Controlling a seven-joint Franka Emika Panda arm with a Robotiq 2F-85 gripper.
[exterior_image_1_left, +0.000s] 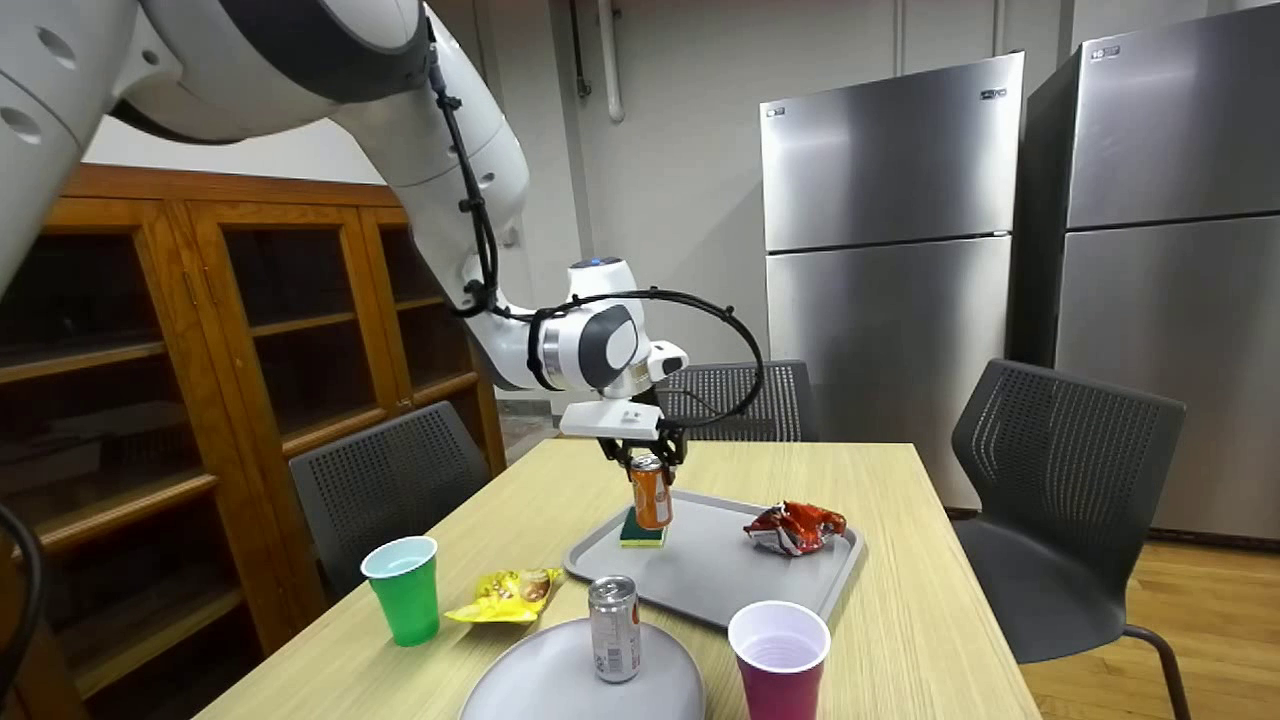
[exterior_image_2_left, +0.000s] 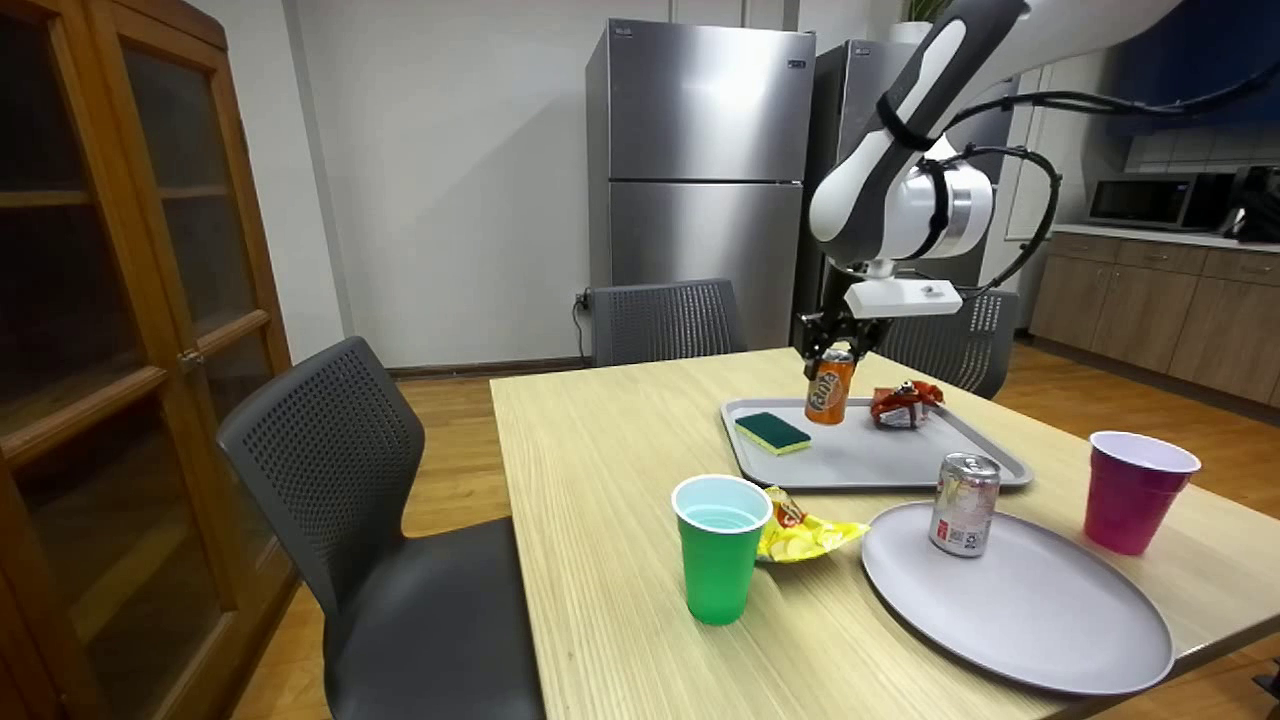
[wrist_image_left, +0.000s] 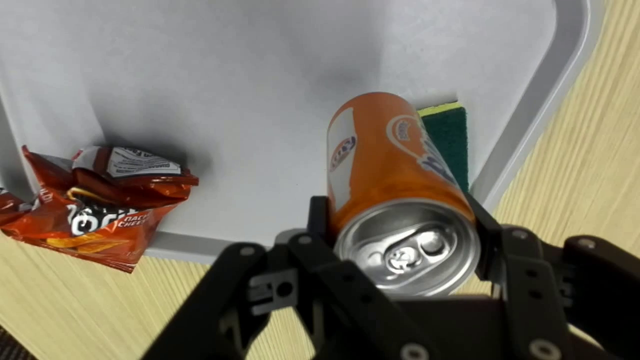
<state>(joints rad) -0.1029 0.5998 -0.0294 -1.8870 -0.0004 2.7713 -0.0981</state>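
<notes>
Currently, the tool (wrist_image_left: 400, 227) pinches an orange can (wrist_image_left: 385, 155) from both sides near its top, lid end up, the can leaning slightly in both exterior views. Can position: over the gray tray (exterior_image_1_left: 715, 555); its base is clear of the tray. On the tray, near the can: sponge (exterior_image_2_left: 773, 433), dark green face up, partly hidden by the can in the wrist view. Red chip bag (wrist_image_left: 100, 205) crumpled at the tray's edge, overlapping the rim in the wrist view. On the pale worktop (exterior_image_2_left: 610, 500), near the tray: round plate (exterior_image_2_left: 1020, 620), silver can (exterior_image_2_left: 965, 505) standing on it; green cup (exterior_image_2_left: 720, 565), upright, yellow packet (exterior_image_1_left: 508, 596) lying near it; magenta cup (exterior_image_2_left: 1132, 500), upright, near the plate. Dark chairs (exterior_image_1_left: 1060, 470) around the worktop; steel refrigerators (exterior_image_1_left: 890, 330) beyond.
</notes>
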